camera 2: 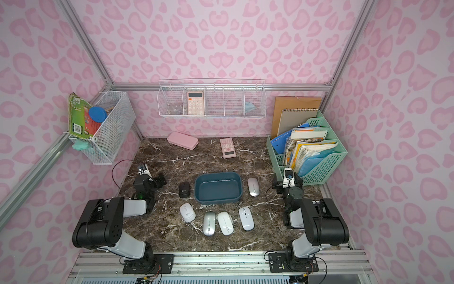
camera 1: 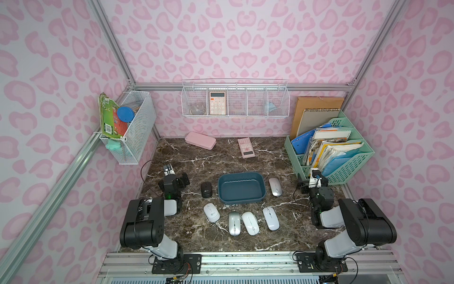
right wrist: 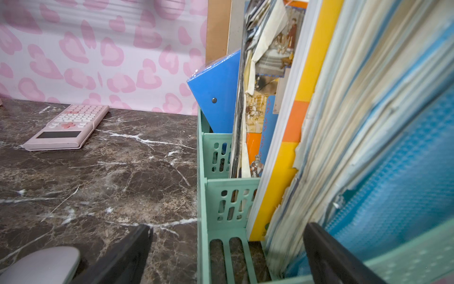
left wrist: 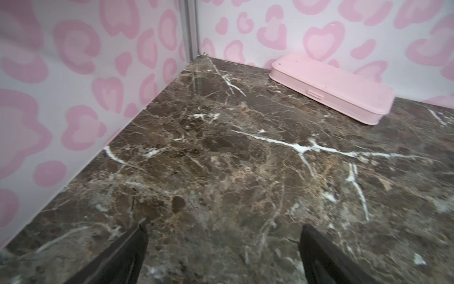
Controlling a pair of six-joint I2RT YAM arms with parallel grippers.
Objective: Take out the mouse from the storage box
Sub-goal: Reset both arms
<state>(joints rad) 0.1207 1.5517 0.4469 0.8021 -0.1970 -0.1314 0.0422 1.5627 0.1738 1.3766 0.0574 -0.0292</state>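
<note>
while the storage box (camera 1: pixel 242 188) stands open side up in the middle of the counter (camera 1: pixel 221 162), six mice lie outside it on the marble; a black mouse (camera 1: pixel 206 189) sits just left of the box and a silver mouse (camera 1: pixel 275 186) just right; four more line the near side, left to right: a round white mouse (camera 1: pixel 211 212), a second silver mouse (camera 1: pixel 234 223), a long white mouse (camera 1: pixel 250 223) and a pale mouse (camera 1: pixel 271 218); the left jaws gape wide over bare counter at the left edge, gripping nothing, their dark fingers (left wrist: pixel 118 258) aimed toward the far left corner near a pink case (left wrist: pixel 331 88); the right jaws spread just as wide and hold nothing, facing the mint-green file rack (right wrist: pixel 221 196) at the right, the silver mouse near them
</note>
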